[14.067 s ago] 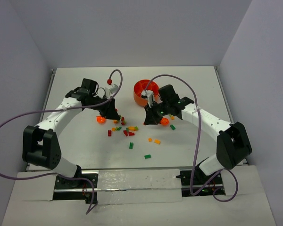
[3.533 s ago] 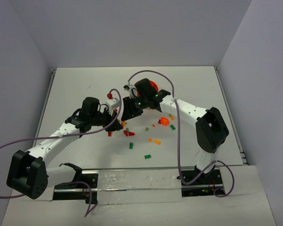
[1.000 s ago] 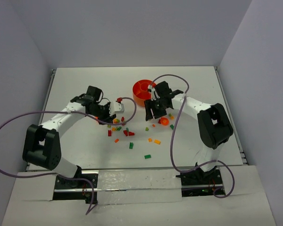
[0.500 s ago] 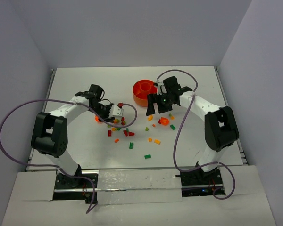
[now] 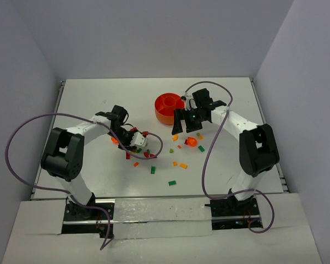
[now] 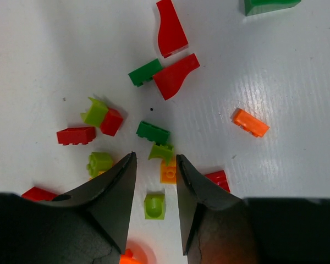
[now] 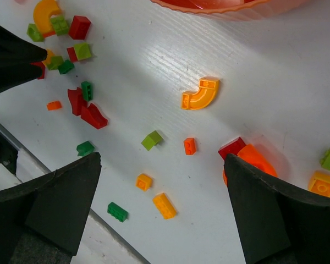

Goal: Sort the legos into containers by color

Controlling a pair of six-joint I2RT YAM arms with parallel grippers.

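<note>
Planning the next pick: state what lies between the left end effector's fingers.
Left wrist view: a small lime-green plastic brick lies between the fingers of the left end effector, a small orange brick nearer their tips.

The left arm [image 5: 91, 128] folds up from its base at the near left, elbow raised, and its forearm runs right toward the middle, where the wrist bends down. The left gripper [image 6: 156, 159] points down at a slant, its two dark fingers [image 6: 113, 203] parted by a narrow gap (nothing is pinched between them). The right arm [image 5: 234, 121] rises from the near right base, bends at a high elbow and reaches back toward the centre. The right gripper [image 7: 162, 162] also faces down, jaws spread to the edges of the wrist view, grasping nothing.
</note>
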